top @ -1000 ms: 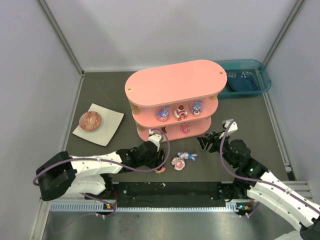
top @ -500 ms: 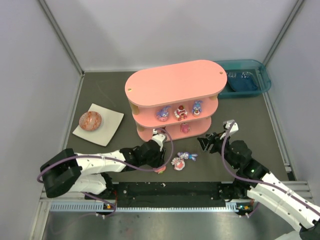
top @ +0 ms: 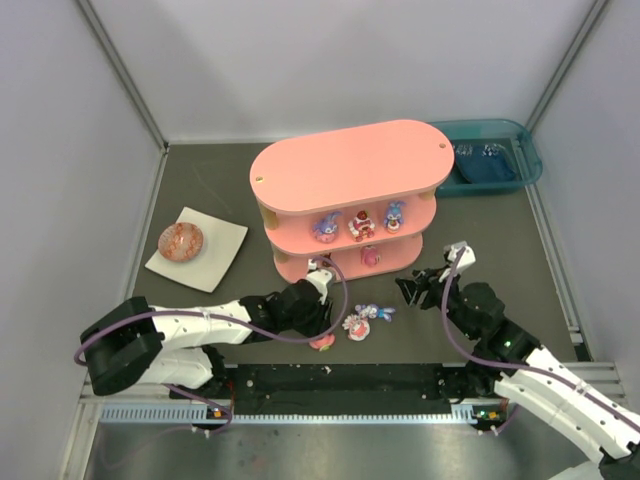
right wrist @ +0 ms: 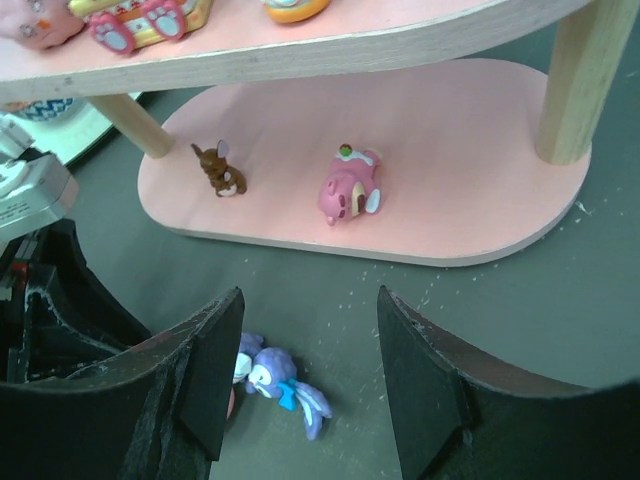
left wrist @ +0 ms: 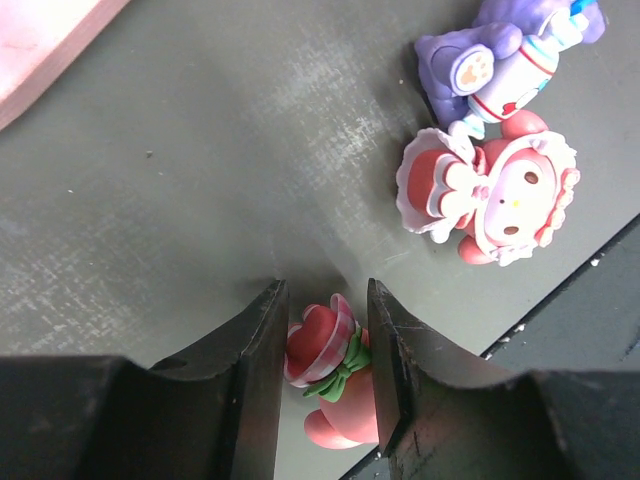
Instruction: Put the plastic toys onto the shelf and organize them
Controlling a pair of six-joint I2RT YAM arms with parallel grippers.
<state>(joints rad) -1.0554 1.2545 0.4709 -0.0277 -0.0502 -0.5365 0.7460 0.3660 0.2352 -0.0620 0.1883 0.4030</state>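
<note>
A: Status, L side?
B: Insp. note: the left pincer (left wrist: 325, 300) is gripping a pink toy (left wrist: 325, 375) w/ a green bow, fingers (left wrist: 255, 370) pressing both its sides. That toy is sitting on the table (left wrist: 200, 150), right at the near edge, beside the black rail (top: 340, 380).
A: R side?
B: The right pincer (right wrist: 308, 300) is hanging open, holding nothing, facing the shelf (top: 345, 165) at its bottom tier.
A: Risks?
B: Judging only: the toy is looking glossy and rounded, and the grip is sitting near its top. It may be squirting out on the lift and dropping at the rail. A low swing may also be knocking the frilly red-white toy (left wrist: 490, 195) and the purple toy (left wrist: 500, 50), both lying just beside.
A: Obstructions?
B: Mid tier is carrying three toys; bottom tier is holding a second pink toy (right wrist: 350, 185) and a small brown toy (right wrist: 222, 170). The peg post (right wrist: 575, 80) and tier overhang are narrowing entry. R arm is sitting near the shelf front, so the arms may be clashing there. The plate (top: 215, 262) w/ the speckled bowl (top: 183, 240) and the teal bin (top: 490, 150) are lying well apart.
</note>
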